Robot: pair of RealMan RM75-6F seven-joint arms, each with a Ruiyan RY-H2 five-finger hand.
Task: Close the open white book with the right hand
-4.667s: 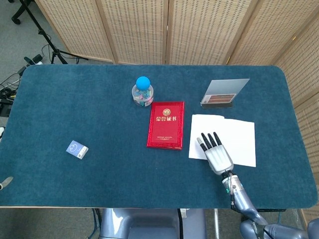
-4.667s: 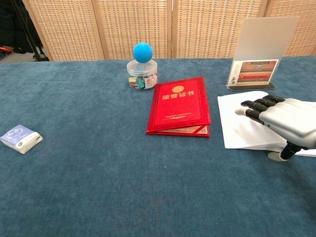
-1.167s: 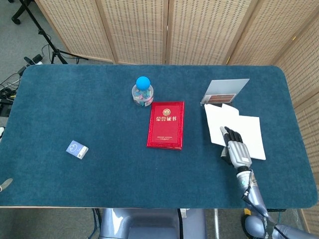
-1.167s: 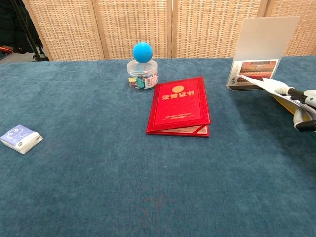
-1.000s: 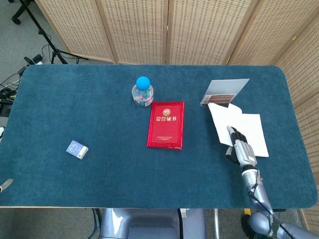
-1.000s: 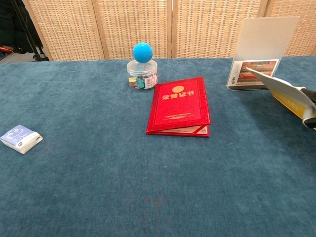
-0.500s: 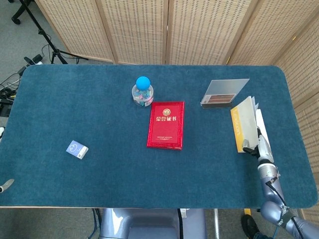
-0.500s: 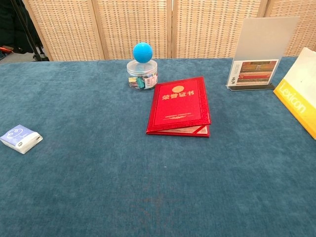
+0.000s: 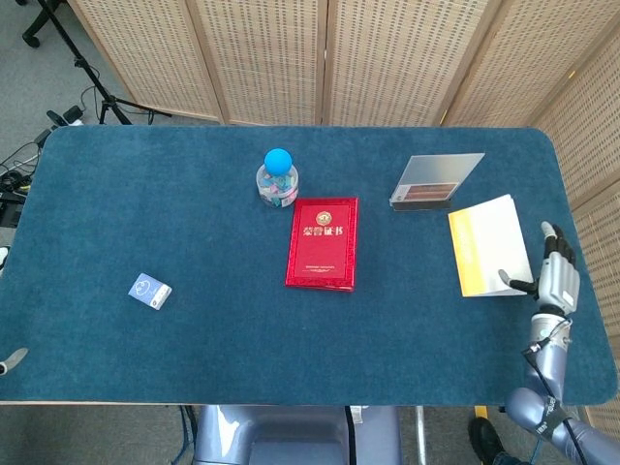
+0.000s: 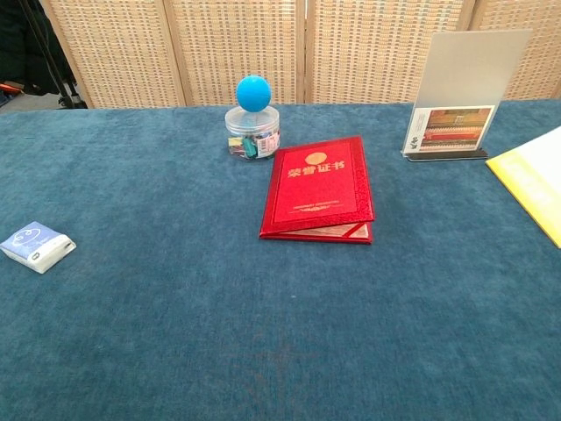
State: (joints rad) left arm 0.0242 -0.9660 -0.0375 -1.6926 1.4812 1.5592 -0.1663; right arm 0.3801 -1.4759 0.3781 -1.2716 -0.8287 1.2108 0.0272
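The white book [image 9: 490,256] lies closed and flat near the table's right edge, a yellow stripe along its left side. In the chest view only its left part [image 10: 536,178] shows at the right border. My right hand [image 9: 555,276] hovers just right of the book, fingers stretched out and apart, holding nothing. Its thumb reaches toward the book's lower right corner; whether it touches I cannot tell. The chest view does not show this hand. Only a fingertip of my left hand shows, at the head view's lower left edge.
A red certificate folder [image 9: 323,242] lies mid-table, a clear jar with a blue ball lid [image 9: 278,179] behind it. An acrylic sign stand [image 9: 431,181] sits behind the book. A small blue-white pack [image 9: 150,291] lies far left. A small grey tip [image 9: 12,359] pokes in at the lower left.
The raised cover has come down and the book now lies closed. My right hand has slid off to the right of the book and spread out.
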